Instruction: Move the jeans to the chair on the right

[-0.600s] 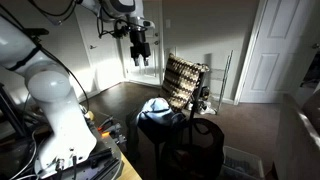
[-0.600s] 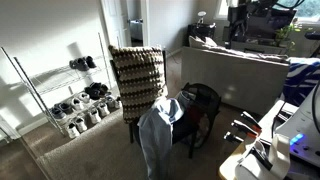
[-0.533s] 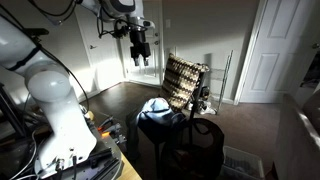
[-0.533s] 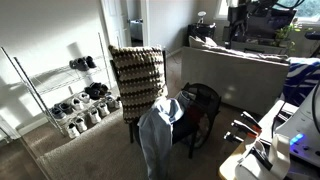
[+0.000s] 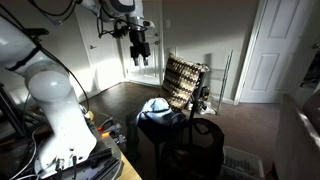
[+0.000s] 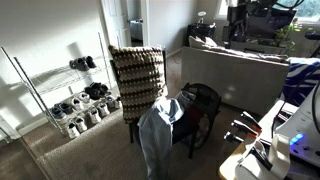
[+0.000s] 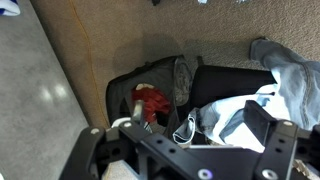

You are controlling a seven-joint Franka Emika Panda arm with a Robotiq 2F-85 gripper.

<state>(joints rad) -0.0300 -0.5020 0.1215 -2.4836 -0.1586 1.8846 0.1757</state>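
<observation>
Jeans [image 6: 158,125] droop as floppy denim over a dark chair [image 6: 206,104]; end effector [image 5: 140,59] spread wide

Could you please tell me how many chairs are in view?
1: a patterned-back chair beside the shoe rack, holding the jeans. Others may be hidden.

A wire shoe rack [image 6: 40,95] with shoes [image 6: 88,92] stands against the wall, a grey sofa [image 6: 232,66] across the carpet [image 6: 80,152].
</observation>
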